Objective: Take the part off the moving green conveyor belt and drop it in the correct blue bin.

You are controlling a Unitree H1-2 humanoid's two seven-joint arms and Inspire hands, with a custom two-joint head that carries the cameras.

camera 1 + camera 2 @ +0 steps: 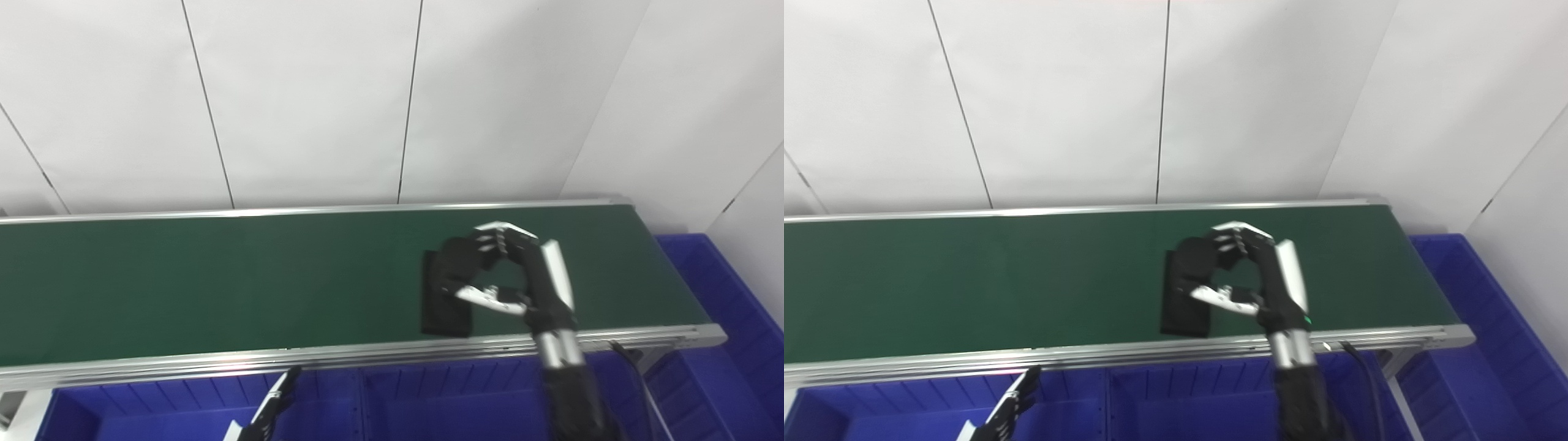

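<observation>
A flat black rectangular part (pixel 444 318) is held up above the green conveyor belt (pixel 214 288), near its front rail and right of centre. My right hand (pixel 502 269) reaches over the rail and is on the part's upper right. Its dark fingers (pixel 471 254) curl down over the top of the part and blend with it. The thumb (pixel 490 297) points left onto the part's right edge. The hand grips the part. My left hand (pixel 1001 407) sits low at the bottom edge, its fingers straight and apart, holding nothing.
A row of blue bins (pixel 429 398) with dividers runs below the belt's front rail (pixel 306 355). Another blue bin (pixel 729 300) stands past the belt's right end. White wall panels rise close behind the belt.
</observation>
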